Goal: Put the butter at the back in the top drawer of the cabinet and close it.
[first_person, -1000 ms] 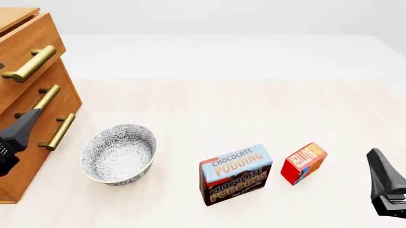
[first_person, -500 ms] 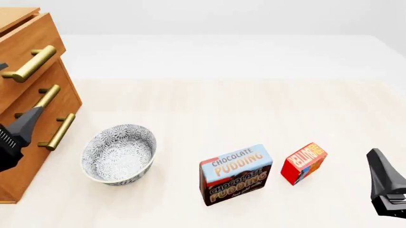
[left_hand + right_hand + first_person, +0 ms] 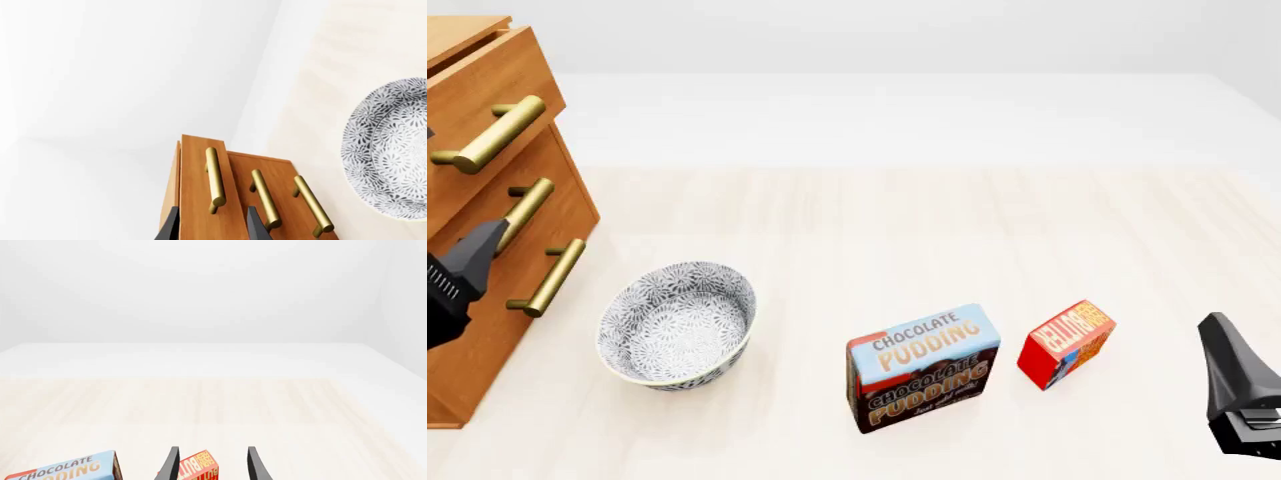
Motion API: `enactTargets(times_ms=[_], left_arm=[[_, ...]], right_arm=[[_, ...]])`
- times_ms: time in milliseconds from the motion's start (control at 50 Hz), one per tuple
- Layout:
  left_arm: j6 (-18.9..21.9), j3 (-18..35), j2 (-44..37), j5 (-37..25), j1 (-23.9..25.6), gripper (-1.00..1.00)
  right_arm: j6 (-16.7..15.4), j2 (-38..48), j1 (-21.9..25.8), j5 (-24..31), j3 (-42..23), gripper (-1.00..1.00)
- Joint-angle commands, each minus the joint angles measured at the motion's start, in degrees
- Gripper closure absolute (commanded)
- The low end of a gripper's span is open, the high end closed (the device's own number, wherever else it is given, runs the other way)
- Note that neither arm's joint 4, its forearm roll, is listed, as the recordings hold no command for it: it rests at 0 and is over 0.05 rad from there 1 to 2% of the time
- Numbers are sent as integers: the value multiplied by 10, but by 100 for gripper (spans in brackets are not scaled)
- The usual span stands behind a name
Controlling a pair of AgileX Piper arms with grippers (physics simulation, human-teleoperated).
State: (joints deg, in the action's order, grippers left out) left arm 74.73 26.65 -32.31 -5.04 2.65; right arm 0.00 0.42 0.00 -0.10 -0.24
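The cabinet [image 3: 487, 200] stands at the worktop's [image 3: 894, 220] far left, its top drawer [image 3: 481, 100] above the two others. Just right of it sits the bowl [image 3: 677, 323]. Further right stands the pudding box [image 3: 922, 366], and just beside that, to its right, the butter [image 3: 1066, 343]. My left fingers [image 3: 481, 250] hang before the cabinet front; my right fingers [image 3: 1225, 350] lie right of the butter.

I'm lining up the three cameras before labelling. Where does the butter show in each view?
Front view: butter stands on the table, just right of the pudding box, ahead of the right hand.
Right wrist view: butter at the frame's edge, between the hand's fingers.
Left wrist view: not in it.
Shared landmark: the pudding box beside it.
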Motion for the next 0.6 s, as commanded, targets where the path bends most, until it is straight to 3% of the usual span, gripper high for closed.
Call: enactTargets(times_ms=[20, 600], left_arm=[[1, -1, -7, 5, -8, -100], [-1, -3, -39, 30, -33, -100]], right_arm=[[0, 0, 0, 0, 0, -100], [0, 0, 0, 0, 0, -100]])
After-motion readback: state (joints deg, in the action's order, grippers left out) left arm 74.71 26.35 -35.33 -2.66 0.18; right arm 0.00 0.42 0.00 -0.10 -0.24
